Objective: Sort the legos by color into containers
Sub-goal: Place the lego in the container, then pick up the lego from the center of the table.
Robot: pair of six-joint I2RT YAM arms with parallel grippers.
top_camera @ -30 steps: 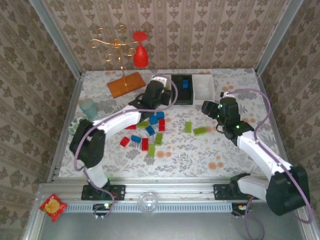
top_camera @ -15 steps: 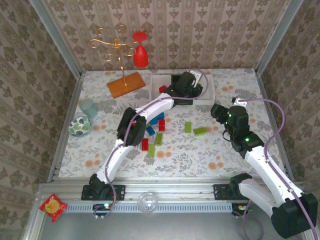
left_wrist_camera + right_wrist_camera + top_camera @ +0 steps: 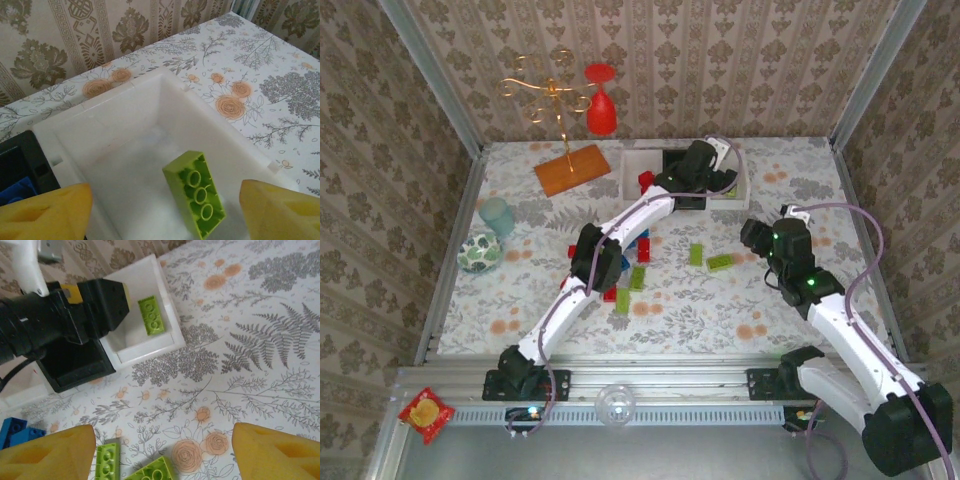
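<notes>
We see a floral tablecloth (image 3: 720,300) with grey ferns and orange roses, and damask wallpaper (image 3: 720,70) in beige and brown on the three walls around it. At the far left stands a gold wire stand (image 3: 548,92) with curled arms. Its post comes down onto a flat orange wooden board (image 3: 572,168), which lies at an angle. A red wine glass (image 3: 601,104) appears to hang bowl-down from the stand's right arm. Near the left edge sits a pale green cup (image 3: 497,215), and just in front of it a round bowl (image 3: 477,252) with a green and white pattern. On the metal rail (image 3: 670,412) at the near edge we find a clear ball (image 3: 616,404) and, well to its left, a red and yellow packet (image 3: 425,413).
</notes>
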